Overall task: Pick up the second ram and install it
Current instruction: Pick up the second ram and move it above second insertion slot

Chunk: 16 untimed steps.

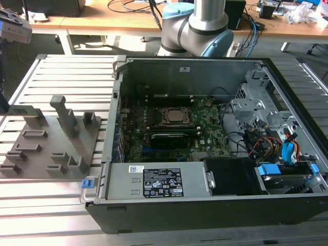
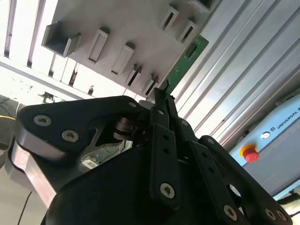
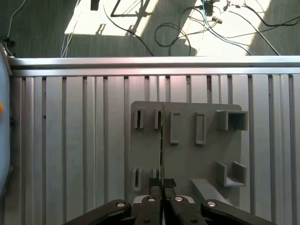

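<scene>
Crowding the second ram [image 2: 185, 60] are the grey holder blocks [image 2: 101, 44] of a holder plate [image 3: 187, 154], which lies on a slatted aluminium table [image 3: 70, 140]. The gripper [image 2: 161, 96] has its fingers [image 2: 159, 136] pressed together on one end of the stick, and that end is hidden behind them. In the second wrist view the green board shows its flat face with chips and reaches toward a pair of slotted blocks; whether it touches them I cannot tell. In the first wrist view the stick [image 3: 161, 140] is edge-on, a thin dark line over the plate, running out from the gripper [image 3: 162, 183]. A red push-button [image 2: 248, 152] sits beyond the table. The exterior view shows the holder plate [image 1: 51, 141] at its left, beside the open computer case [image 1: 179, 69] with its motherboard [image 1: 205, 130] and CPU socket [image 1: 174, 117].
</scene>
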Available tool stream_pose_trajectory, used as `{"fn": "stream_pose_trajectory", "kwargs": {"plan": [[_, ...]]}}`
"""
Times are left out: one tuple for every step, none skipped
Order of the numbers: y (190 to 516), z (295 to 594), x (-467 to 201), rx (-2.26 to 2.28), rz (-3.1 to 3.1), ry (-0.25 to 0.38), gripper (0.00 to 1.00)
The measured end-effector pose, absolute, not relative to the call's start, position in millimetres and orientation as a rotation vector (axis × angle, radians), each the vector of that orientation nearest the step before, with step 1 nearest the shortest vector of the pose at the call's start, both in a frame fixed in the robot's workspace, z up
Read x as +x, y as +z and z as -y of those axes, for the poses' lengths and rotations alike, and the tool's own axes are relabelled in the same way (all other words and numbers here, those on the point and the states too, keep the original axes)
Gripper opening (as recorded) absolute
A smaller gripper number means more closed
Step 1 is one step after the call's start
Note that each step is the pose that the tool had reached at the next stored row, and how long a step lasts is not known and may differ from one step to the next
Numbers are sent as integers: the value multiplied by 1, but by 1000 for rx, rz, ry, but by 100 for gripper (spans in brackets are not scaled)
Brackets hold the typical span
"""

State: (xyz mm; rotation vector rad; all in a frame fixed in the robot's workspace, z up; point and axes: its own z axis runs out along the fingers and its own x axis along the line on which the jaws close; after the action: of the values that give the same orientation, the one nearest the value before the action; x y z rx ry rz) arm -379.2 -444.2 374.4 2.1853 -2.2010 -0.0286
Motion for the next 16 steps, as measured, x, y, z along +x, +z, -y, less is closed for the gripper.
{"fn": "stream_pose_trajectory", "kwargs": {"plan": [[379, 444, -379, 2185, 2201, -28, 14], [380, 444, -379, 2185, 2201, -28, 14], [381, 444, -379, 2185, 2201, -28, 14], [383, 444, -379, 2185, 2201, -28, 14], [384, 444, -379, 2185, 2201, -28, 14], [386, 444, -379, 2185, 2201, -28, 14], [387, 444, -379, 2185, 2201, -28, 14], [389, 444, -379, 2185, 2201, -28, 14], [390, 444, -379, 2185, 2201, -28, 14], [391, 444, -379, 2185, 2201, -28, 14], [394, 444, -379, 2185, 2201, -28, 14], [395, 444, -379, 2185, 2201, -28, 14], [395, 444, -379, 2185, 2201, -28, 14], [397, 444, -379, 2185, 2201, -28, 14], [400, 444, -379, 2185, 2201, -28, 14], [404, 444, -379, 2185, 2201, -28, 14]]}}
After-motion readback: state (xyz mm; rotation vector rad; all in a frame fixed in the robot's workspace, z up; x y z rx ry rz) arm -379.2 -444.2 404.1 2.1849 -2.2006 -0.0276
